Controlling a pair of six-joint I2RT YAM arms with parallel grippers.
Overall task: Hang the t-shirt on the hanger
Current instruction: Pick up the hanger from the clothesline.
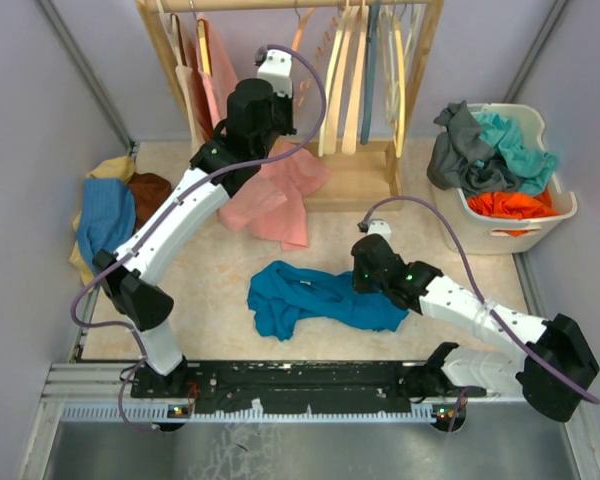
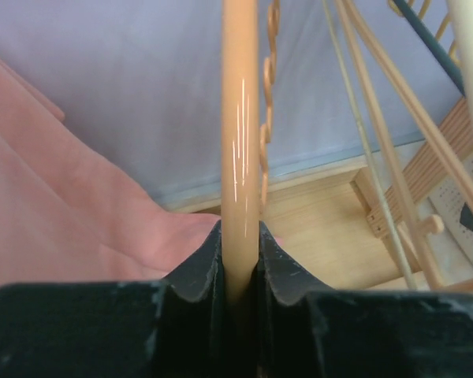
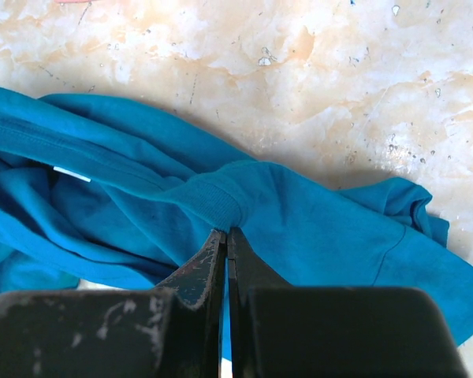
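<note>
The teal-blue t-shirt [image 1: 310,298] lies crumpled on the table in front of the arms. My right gripper [image 1: 366,284] is shut on its ribbed neckband [image 3: 221,201], pinching a fold of it low over the table. The white neck label [image 3: 71,173] shows at the left. My left gripper [image 1: 272,92] is raised at the clothes rack and is shut on the orange-tan wooden arm of the hanger [image 2: 240,157]. The hanger's wavy bar [image 2: 268,94] shows just behind the arm. In the top view the hanger [image 1: 301,32] is mostly hidden by the left wrist.
A wooden rack [image 1: 168,62] at the back holds several paler hangers [image 1: 345,70] and a pink garment [image 1: 275,195] that trails onto the table. A white basket [image 1: 563,205] of clothes stands at the right. A pile of cloth [image 1: 105,215] lies at the left edge.
</note>
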